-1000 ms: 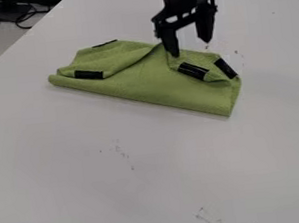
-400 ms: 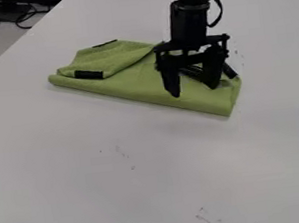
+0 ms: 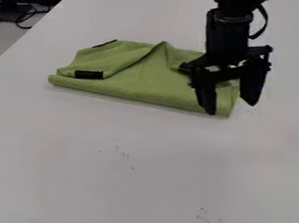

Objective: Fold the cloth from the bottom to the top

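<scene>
- Cloth [image 3: 132, 82]: soft green fabric, folded into an elongated, rumpled form on the table's far half; rectangular black patch [image 3: 89, 74] near left end.
- Gripper [image 3: 231, 108]: rigid, black, angular; positioned at cloth's right end, jaws spread apart.
- Table [image 3: 120, 187]: flat, pale, smooth surface, small dark marks.
- Cables [image 3: 25, 20]: thin, looped, upper left.

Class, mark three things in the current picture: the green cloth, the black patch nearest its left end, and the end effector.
green cloth [image 3: 139, 82]: camera view, middle
black patch [image 3: 89, 74]: camera view, its centre
end effector [image 3: 231, 109]: camera view, between its fingertips
</scene>
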Controlling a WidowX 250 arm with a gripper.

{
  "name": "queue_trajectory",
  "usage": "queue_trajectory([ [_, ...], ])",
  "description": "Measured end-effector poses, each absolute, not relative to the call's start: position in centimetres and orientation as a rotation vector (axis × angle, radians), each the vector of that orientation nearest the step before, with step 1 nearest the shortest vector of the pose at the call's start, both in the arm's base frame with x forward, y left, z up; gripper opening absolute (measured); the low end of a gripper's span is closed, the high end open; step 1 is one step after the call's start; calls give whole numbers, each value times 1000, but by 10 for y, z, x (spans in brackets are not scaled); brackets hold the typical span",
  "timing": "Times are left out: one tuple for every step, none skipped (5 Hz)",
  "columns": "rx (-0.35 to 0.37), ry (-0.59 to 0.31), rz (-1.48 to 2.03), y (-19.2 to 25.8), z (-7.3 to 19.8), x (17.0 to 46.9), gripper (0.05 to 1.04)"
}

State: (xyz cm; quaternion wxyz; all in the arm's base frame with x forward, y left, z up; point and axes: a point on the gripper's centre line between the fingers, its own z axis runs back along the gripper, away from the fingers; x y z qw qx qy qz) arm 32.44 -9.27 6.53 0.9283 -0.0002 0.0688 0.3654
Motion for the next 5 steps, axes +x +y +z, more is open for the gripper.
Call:
queue_trajectory([
  [-6,151,689,-114,65,321,999],
  [-31,144,657,-129,64,319,999],
  [-36,165,658,-136,54,309,999],
  [-11,188,658,-136,49,291,999],
  [49,226,604,-133,51,270,999],
])
